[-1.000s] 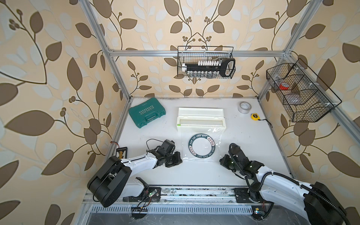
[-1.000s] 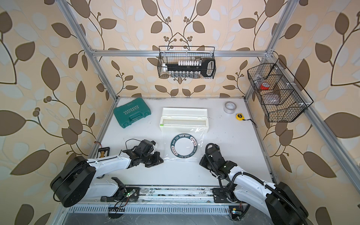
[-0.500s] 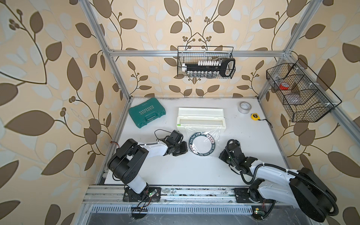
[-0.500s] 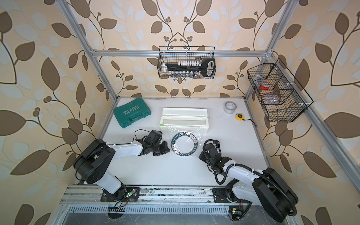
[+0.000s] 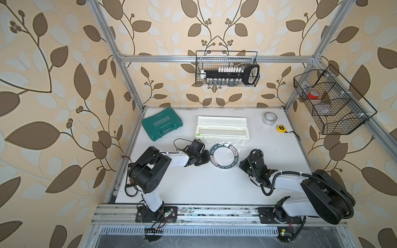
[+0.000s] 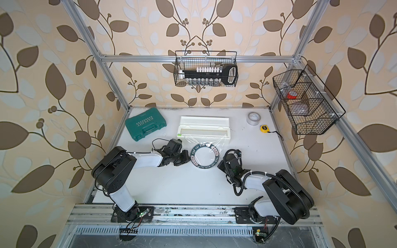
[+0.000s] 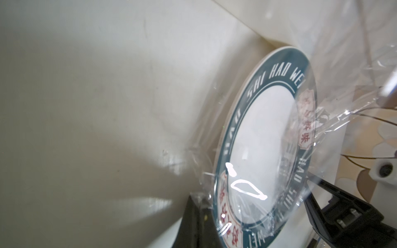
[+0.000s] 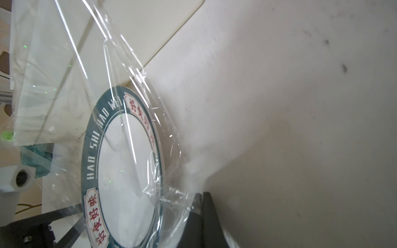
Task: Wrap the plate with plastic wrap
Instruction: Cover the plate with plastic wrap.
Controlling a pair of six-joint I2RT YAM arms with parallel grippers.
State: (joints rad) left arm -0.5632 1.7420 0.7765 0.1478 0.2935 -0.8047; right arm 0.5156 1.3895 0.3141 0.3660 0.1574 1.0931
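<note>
The plate (image 5: 212, 157) (image 6: 193, 157), white with a dark lettered rim, lies flat at mid-table. The plastic wrap (image 5: 238, 142) (image 6: 221, 140) stretches from the white dispenser box (image 5: 223, 126) (image 6: 205, 125) over the plate (image 7: 261, 137) (image 8: 126, 171). My left gripper (image 5: 206, 159) (image 6: 187, 158) sits low at the plate's left rim. It (image 7: 194, 198) is shut on a crinkled edge of the plastic wrap (image 7: 206, 178). At the plate's front right my right gripper (image 5: 242, 165) (image 6: 221, 165) also rests near the table. It (image 8: 203, 194) is shut on the wrap's edge (image 8: 180, 193).
A green tool case (image 5: 162, 126) lies at the back left. A grey tape roll (image 5: 269, 118) and a yellow tape measure (image 5: 281, 128) are at the back right. Wire baskets hang on the back wall (image 5: 227, 68) and the right wall (image 5: 330, 103).
Both grippers have moved from the front of the table back toward the plate, each still shut on the film. The film's front edge now lies close around the plate.
</note>
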